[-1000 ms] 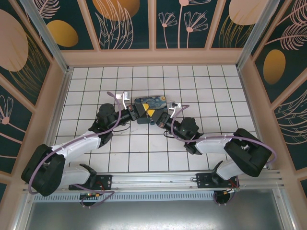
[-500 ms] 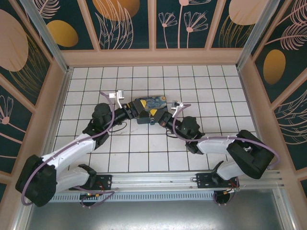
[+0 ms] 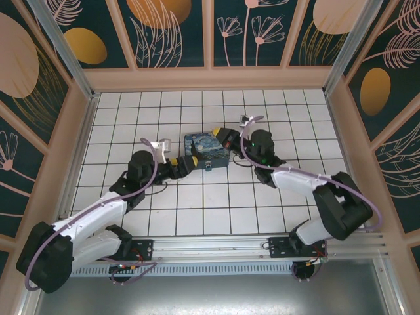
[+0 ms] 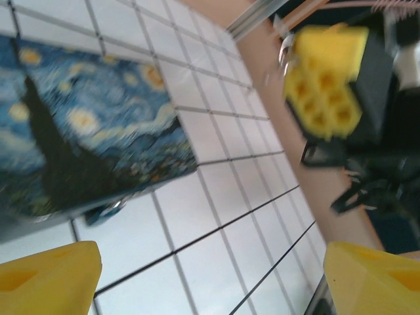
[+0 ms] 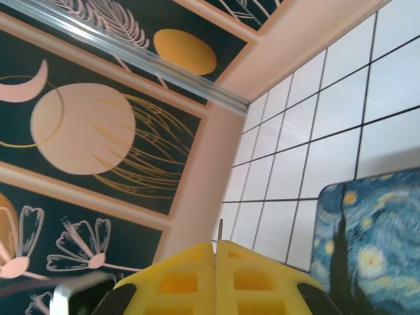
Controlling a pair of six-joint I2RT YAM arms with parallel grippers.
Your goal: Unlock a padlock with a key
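Note:
The padlock (image 4: 105, 211) is a tiny bluish metal thing hanging from the clasp on the near side of the swirl-painted box (image 3: 207, 147), and it is blurred. From above, the padlock (image 3: 209, 166) sits just right of my left gripper (image 3: 190, 163). My left gripper (image 4: 210, 282) is open, with bare tile between its yellow fingertips (image 4: 49, 275). My right gripper (image 3: 228, 136) hovers at the box's far right corner. In its own view the right gripper (image 5: 215, 252) is shut, and a thin metal sliver, the key (image 5: 220, 230), sticks out from between the pads.
The painted box (image 5: 367, 249) lies flat mid-floor on the white tiled floor (image 3: 197, 203). Peach-framed painted walls (image 3: 210, 79) close in the back and both sides. The right gripper's yellow pads (image 4: 325, 79) show ahead in the left wrist view.
My left gripper has opened and drawn back from the box's near edge. My right gripper has swung away from the meeting point up to the box's far right corner, still shut.

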